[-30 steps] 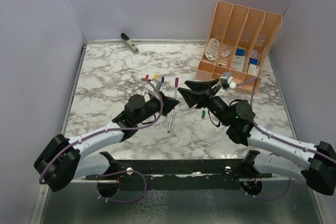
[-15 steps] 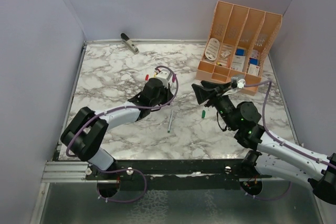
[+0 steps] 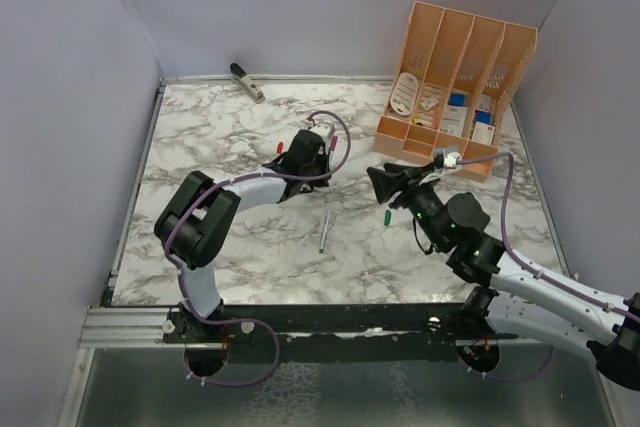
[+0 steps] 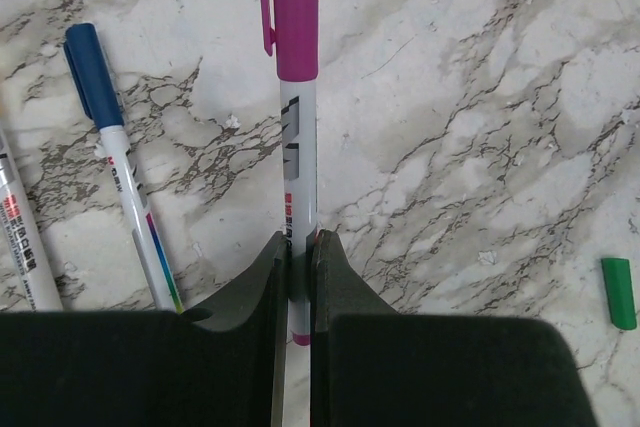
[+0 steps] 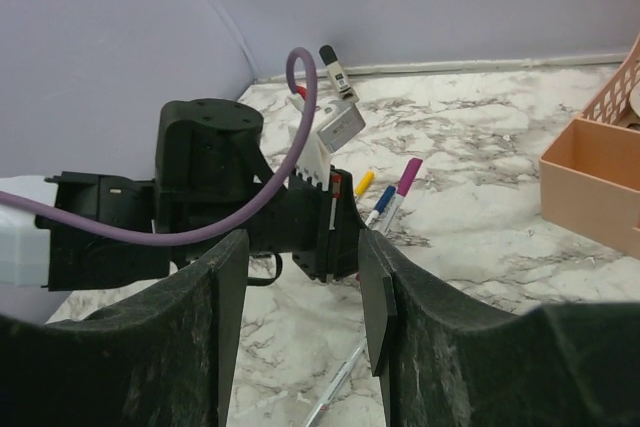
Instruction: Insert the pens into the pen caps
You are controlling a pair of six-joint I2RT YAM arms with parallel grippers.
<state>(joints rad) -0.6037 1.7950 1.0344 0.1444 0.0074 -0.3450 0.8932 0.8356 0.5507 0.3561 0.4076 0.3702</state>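
Observation:
My left gripper (image 4: 298, 247) is shut on a white pen (image 4: 298, 147) with a magenta cap (image 4: 295, 7) on its far end, held low over the marble. To its left lies a blue-capped pen (image 4: 110, 157), with another pen (image 4: 25, 247) at the frame edge. In the top view the left gripper (image 3: 312, 159) covers most of this row, with a red cap (image 3: 279, 147) showing beside it. An uncapped pen (image 3: 325, 230) and a loose green cap (image 3: 387, 216) lie nearer the arms. My right gripper (image 3: 385, 184) stands open and empty, just right of the left one.
An orange desk organiser (image 3: 455, 87) with small items stands at the back right. A grey stapler-like tool (image 3: 246, 82) lies at the back left by the wall. Through the right gripper (image 5: 300, 277) I see the left gripper's body and yellow (image 5: 364, 183) and blue (image 5: 380, 202) caps.
The left gripper has carried the magenta-capped pen away from the right gripper, down to the row of pens. The right gripper has drawn back to the right, empty.

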